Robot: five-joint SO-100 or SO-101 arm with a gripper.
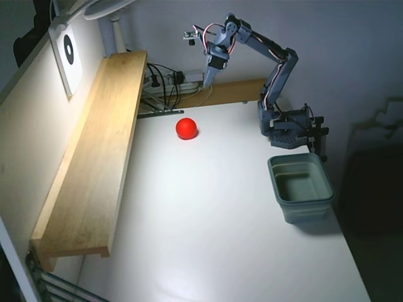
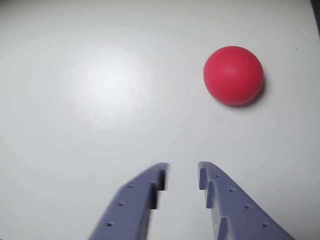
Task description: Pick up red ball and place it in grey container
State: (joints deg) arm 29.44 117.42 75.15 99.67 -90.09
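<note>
Ball (image 2: 233,75) is lying on the table (image 2: 100,100) ahead and right of the slightly parted, empty claw (image 2: 181,172) in the wrist view.

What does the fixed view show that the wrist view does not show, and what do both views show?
Only the fixed view shows the grey container, empty, at the right side of the table, the arm's base beside it, the long wooden shelf on the left, and the cables at the back. Only the wrist view shows the claw from close: its two fingers stand slightly apart with nothing between them, above bare table. Both views show the red ball resting on the white table, apart from the claw.
</note>
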